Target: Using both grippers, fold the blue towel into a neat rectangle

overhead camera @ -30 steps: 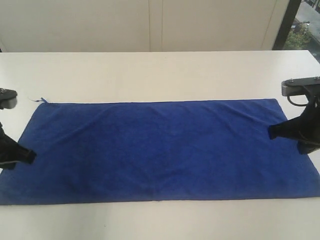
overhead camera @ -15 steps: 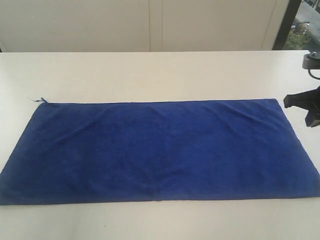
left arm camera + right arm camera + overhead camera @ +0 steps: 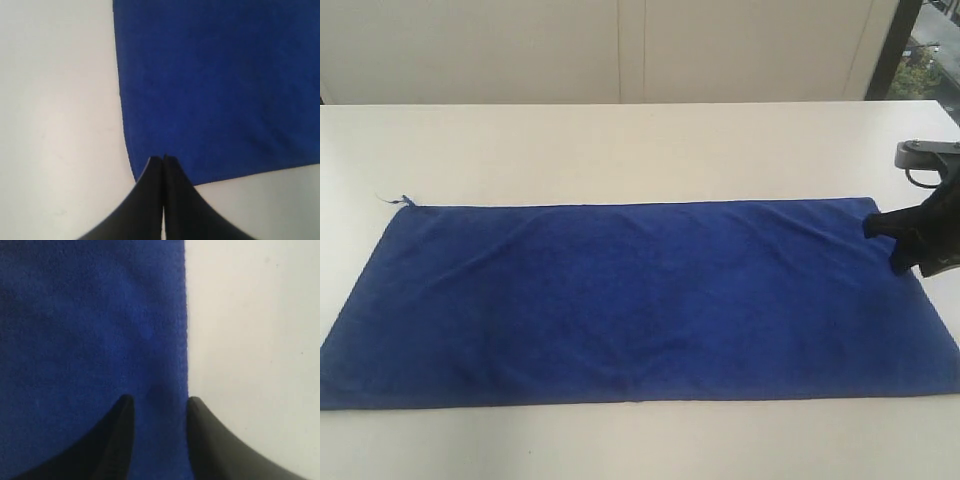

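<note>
Currently, the blue towel [image 3: 630, 300] lies flat and unfolded across the middle of the white tabletop [image 3: 620, 140], its thread loop [image 3: 400, 200] at the upper left corner. Right pincer [image 3: 157, 402]: released, jaws parted over the towel's short edge at the right of the exterior frame. Left pincer [image 3: 164, 159]: clenched on nothing, poised by a towel corner (absent from the exterior view). Risk: with only one pincer ready, a one-sided lift would likely drag the cloth askew; a shallow bite on the thin edge could slip, wrinkling the fold.
</note>
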{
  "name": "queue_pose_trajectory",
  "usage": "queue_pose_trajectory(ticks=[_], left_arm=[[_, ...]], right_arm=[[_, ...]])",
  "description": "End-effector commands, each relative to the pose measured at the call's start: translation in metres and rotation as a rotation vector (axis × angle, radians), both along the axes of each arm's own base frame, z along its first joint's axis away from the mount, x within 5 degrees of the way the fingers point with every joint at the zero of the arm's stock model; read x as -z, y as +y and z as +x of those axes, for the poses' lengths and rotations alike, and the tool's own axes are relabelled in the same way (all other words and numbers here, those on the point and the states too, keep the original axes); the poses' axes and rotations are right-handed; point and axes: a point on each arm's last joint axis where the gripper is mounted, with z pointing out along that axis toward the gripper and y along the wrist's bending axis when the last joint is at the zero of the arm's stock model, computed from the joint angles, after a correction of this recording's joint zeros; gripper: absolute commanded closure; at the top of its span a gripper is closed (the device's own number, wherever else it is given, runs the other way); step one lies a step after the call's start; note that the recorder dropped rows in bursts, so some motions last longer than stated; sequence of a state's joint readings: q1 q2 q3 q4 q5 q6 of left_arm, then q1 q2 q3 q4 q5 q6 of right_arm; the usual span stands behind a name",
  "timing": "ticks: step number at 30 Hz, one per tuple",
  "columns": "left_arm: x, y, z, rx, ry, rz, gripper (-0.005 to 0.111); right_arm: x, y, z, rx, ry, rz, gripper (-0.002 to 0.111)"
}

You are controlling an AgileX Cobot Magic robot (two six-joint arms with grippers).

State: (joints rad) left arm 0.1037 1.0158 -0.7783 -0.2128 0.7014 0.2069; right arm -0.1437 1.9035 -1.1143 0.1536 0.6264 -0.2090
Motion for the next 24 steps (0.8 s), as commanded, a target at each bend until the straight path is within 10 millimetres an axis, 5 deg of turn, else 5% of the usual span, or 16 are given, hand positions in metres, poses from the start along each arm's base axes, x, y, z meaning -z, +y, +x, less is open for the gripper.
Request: queue_pose_trajectory(ticks=[1, 9, 24], left_arm=[[-0.026, -0.004, -0.027, 0.027, -0.147, 0.02, 0.107], [-0.043, -0.007, -0.053, 0.03, -0.266, 0.033, 0.107], [-0.045, -0.007, -0.055, 0.03, -0.277, 0.035, 0.107]], right_arm=[[-0.001, -0.003, 0.005, -0.012, -0.05, -0.024, 0.069], [0.012, -0.003, 0.004, -0.023, -0.01, -0.027, 0.069], [0.02, 0.0, -0.001, -0.024, 0.068, 0.013, 0.074]])
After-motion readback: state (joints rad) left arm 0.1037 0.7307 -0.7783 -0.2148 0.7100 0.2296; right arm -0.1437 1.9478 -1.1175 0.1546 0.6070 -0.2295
